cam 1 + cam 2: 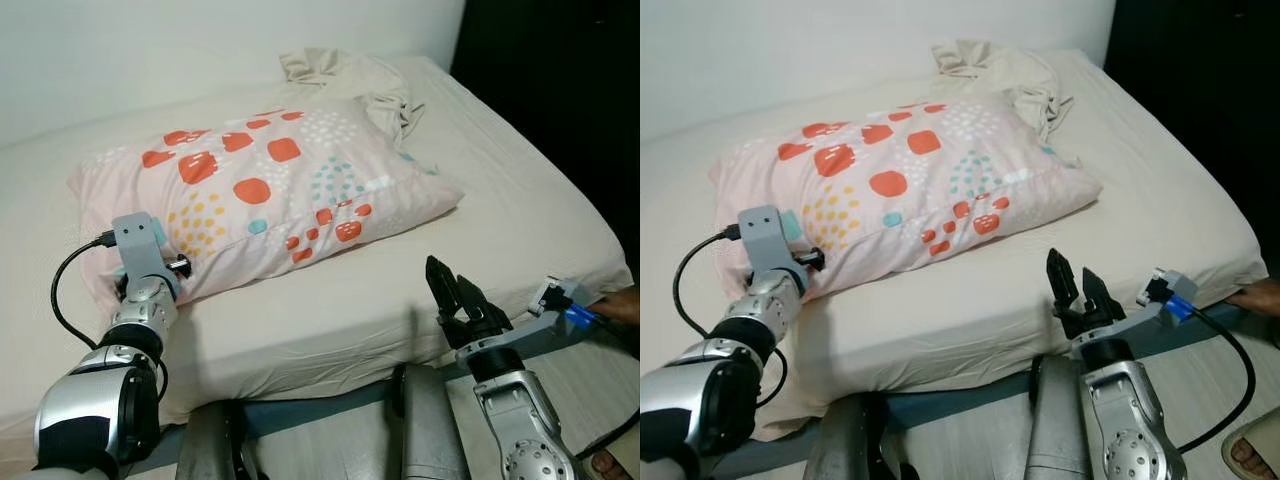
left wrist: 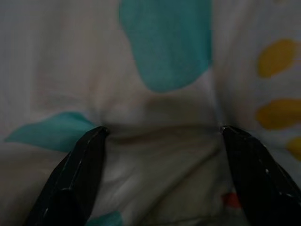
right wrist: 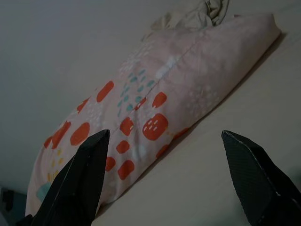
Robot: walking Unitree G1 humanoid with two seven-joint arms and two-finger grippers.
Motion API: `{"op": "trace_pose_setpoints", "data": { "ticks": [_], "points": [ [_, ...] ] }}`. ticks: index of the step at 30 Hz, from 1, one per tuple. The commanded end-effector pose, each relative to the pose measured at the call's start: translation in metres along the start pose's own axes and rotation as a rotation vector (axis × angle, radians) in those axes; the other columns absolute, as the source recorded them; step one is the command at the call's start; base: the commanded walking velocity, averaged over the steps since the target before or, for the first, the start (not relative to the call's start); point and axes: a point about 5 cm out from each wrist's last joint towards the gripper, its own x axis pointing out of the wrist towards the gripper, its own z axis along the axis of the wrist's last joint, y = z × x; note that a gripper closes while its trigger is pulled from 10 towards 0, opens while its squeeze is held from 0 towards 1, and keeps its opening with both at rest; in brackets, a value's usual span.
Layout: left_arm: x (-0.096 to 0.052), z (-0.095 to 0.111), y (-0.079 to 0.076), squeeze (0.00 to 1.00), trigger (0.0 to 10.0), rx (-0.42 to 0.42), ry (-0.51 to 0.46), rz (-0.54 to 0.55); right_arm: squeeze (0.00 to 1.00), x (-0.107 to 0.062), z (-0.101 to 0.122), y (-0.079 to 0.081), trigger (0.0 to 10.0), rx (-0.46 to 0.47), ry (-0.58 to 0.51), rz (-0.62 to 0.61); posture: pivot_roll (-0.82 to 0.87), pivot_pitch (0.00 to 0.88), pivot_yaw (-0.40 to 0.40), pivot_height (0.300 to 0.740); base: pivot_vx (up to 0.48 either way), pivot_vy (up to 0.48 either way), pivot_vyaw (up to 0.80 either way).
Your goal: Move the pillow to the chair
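A plump pillow (image 1: pixel 265 190) lies across the bed (image 1: pixel 520 220), its pale pink case printed with orange-red blocks, teal dots and yellow spots (the seam runs along the near edge). Behind it sits a crumpled beige cloth (image 1: pixel 345 75), touching its far corner. The left hand (image 2: pixel 162 136) presses into the pillow's near left end, fingers (image 2: pixel 75 174) spread wide with the fabric bunched between them, not clamped. The right hand (image 1: pixel 1072 280) hovers over the bed's front edge, apart from the pillow, its fingers (image 3: pixel 82 179) wide too.
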Motion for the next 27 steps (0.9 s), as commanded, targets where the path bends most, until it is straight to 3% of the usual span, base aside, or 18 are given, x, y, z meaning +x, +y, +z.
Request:
{"op": "trace_pose_setpoints", "data": {
  "ticks": [1,9,10,13,15,18,23,27],
  "points": [
    [-0.003,-0.018,-0.005,0.0,10.0,0.069,0.042,-0.043,0.0,-0.002,0.0,0.002,10.0,0.018,0.002,0.005,-0.26,0.303,0.146,0.527,0.0,0.0,0.0],
    [-0.001,0.019,-0.019,0.0,10.0,-0.058,-0.094,-0.124,0.0,0.0,-0.003,0.004,10.0,0.033,0.02,0.012,-0.25,0.299,0.147,0.527,0.0,0.0,0.0],
    [-0.002,0.036,-0.02,0.0,10.0,-0.084,-0.171,-0.126,0.0,0.0,-0.003,0.005,10.0,0.034,0.021,0.013,-0.25,0.298,0.148,0.527,0.0,0.0,0.0],
    [0.0,0.062,0.0,0.0,10.0,-0.239,-0.257,-0.011,0.0,0.002,-0.002,0.005,10.0,0.034,0.022,0.015,-0.25,0.292,0.148,0.527,0.0,0.0,0.0],
    [0.0,0.062,0.004,0.0,10.0,-0.267,-0.253,0.009,0.0,0.002,-0.002,0.005,10.0,0.034,0.022,0.016,-0.25,0.292,0.148,0.527,0.0,0.0,0.0],
    [0.001,0.052,0.025,0.0,10.0,-0.343,-0.229,0.096,0.0,0.002,-0.002,0.004,10.0,0.03,0.027,0.017,-0.25,0.288,0.148,0.527,0.0,0.0,0.0],
    [0.0,0.049,0.048,0.0,10.0,-0.407,-0.249,0.179,0.0,0.002,-0.003,0.004,10.0,0.028,0.032,0.02,-0.24,0.286,0.147,0.527,0.0,0.0,0.0],
    [0.0,0.05,0.057,0.0,10.0,-0.437,-0.256,0.206,0.0,0.002,-0.003,0.004,10.0,0.028,0.036,0.021,-0.23,0.284,0.147,0.527,0.0,0.0,0.0]
  ]
}}
